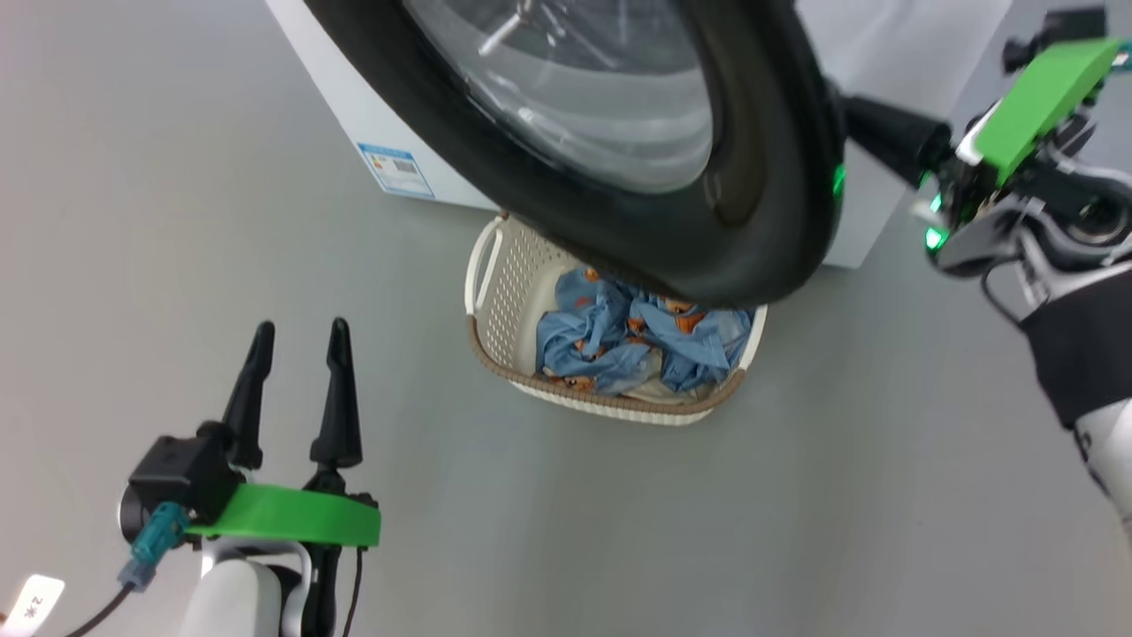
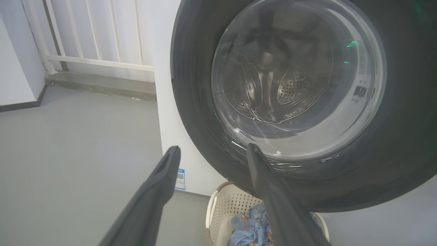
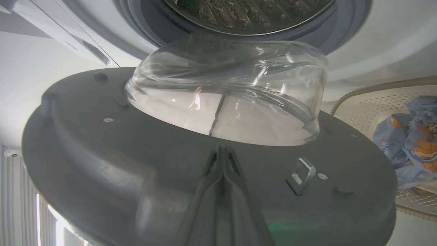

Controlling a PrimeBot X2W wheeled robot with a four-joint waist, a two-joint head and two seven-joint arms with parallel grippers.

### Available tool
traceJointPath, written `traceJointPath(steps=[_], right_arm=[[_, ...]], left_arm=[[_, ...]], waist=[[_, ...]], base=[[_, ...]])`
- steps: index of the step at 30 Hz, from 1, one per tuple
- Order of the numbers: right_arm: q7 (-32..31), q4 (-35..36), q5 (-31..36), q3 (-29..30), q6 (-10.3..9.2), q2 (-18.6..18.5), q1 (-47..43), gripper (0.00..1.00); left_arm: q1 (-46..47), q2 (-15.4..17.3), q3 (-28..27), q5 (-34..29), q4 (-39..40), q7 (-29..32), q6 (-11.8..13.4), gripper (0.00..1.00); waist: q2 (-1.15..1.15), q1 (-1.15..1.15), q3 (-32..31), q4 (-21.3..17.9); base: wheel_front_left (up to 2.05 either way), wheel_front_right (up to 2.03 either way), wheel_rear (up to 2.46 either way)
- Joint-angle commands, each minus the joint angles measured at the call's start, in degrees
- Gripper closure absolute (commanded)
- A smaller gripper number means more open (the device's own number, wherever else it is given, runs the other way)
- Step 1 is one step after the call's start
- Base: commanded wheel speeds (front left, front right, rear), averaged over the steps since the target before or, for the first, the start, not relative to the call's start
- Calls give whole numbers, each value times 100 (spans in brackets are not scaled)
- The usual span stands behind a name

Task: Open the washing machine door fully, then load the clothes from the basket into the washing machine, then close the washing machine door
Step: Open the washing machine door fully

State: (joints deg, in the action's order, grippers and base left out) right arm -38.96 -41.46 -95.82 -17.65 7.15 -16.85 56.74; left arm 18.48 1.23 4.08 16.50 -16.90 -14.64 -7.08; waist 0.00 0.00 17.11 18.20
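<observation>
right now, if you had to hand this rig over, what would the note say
left pincer: open, empty, off to the side of the basket.
right pincer: shut, tips at the inner face of the door.
door: part open, over the basket; clothes in it, on the floor by the washing machine.
left to do: swing door wide, load, close.

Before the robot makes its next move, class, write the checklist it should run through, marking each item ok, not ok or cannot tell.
1. Door fully open: not ok; it is partway open and hides part of the basket from the head camera.
2. Right gripper on door: ok; jaws shut, tips against its inner face.
3. Left gripper free: ok; jaws open, empty.
4. Clothes in basket: ok.
5. Drum clear: cannot tell; it is mostly out of view.
</observation>
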Motion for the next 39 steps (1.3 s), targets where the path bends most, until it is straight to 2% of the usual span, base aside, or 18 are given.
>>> traceJointPath(steps=[1,18,30,39], right_arm=[[-92,247,-64,13,34,160,-273,100],[-414,837,-126,239,34,546,-1827,100],[-659,986,-88,309,34,861,-2249,100],[-784,962,30,272,34,1101,-2256,100]], left_arm=[[-115,165,-208,-93,73,-36,-12,0],[-659,165,-365,-332,-126,-36,-37,0],[-733,213,-298,-351,-197,-36,-40,0],[-776,245,-411,-338,-109,-36,-40,0]], waist=[[0,0,-377,95],[0,0,-1273,702],[0,0,-1526,1151],[0,0,-1504,1221]], base=[[0,0,0],[0,0,0],[0,0,0],[0,0,0]])
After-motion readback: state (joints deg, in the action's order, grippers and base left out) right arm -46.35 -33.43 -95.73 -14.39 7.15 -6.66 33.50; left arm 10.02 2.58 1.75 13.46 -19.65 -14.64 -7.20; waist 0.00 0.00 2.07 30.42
